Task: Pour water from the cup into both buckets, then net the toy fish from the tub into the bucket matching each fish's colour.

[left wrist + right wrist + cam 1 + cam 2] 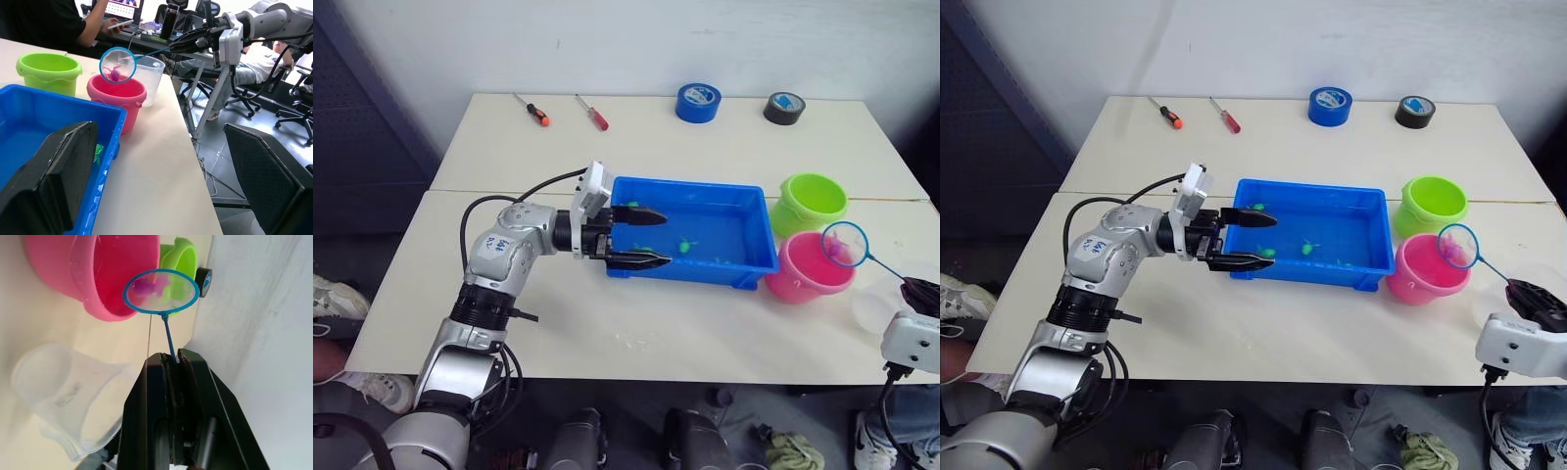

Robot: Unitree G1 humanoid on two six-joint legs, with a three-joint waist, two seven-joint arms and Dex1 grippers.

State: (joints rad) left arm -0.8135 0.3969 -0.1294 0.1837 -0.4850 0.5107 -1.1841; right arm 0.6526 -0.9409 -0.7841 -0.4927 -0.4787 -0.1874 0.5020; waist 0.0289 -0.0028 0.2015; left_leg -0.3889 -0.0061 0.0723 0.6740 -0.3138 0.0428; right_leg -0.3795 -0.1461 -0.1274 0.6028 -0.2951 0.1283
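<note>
Clear plastic measuring cup (pixel 879 302) partly behind the right tool (pixel 922 291), low contrast against the pale worktop (pixel 636 333), outline hard to trace. Small green toy fish (pixel 686 246) in the shallow blue rectangular tub (pixel 756 266) too tiny to count, maybe four. Left tool (pixel 638 236) covers part of the tub's near corner. Lime green round bucket (pixel 813 201) base hidden behind the bright pink bucket (pixel 803 274).

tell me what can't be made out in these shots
- Water in the pink bucket and green bucket: eye views too shallow and small to show.
- Fish left in the tub: left gripper covers part of it, and the specks are too small to count.
- Cup: cut by the eye view's edge and the right arm.
- Right gripper on the net handle: grip point hidden by the fingers.
</note>
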